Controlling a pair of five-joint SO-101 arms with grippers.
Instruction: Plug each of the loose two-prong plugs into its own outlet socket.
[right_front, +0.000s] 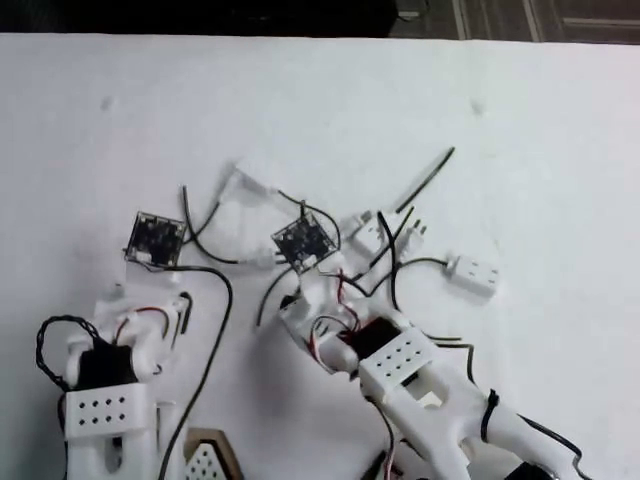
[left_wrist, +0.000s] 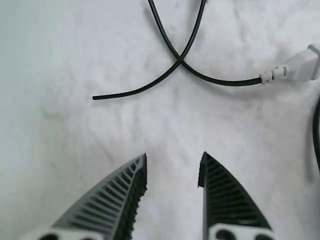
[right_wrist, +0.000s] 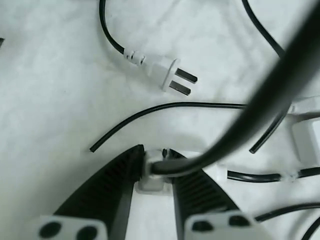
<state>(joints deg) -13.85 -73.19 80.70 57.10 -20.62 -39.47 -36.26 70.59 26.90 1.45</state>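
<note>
The right jaws are clamped shut on a white plug, whose thick black cord runs back past the camera. Just ahead of them on the white worktop lies a loose two-prong plug, flat on its side, with both prongs bare and touching nothing. A thin cut cord lies between that plug and the jaws. The left jaws stand well open with nothing between them, over bare worktop. Beyond them two black cords cross, and the same loose two-prong plug lies at the end of one cord. From above, one dark square block sits near the left arm. Another dark square block sits just beyond the right arm's front end, among tangled cords.
</note>
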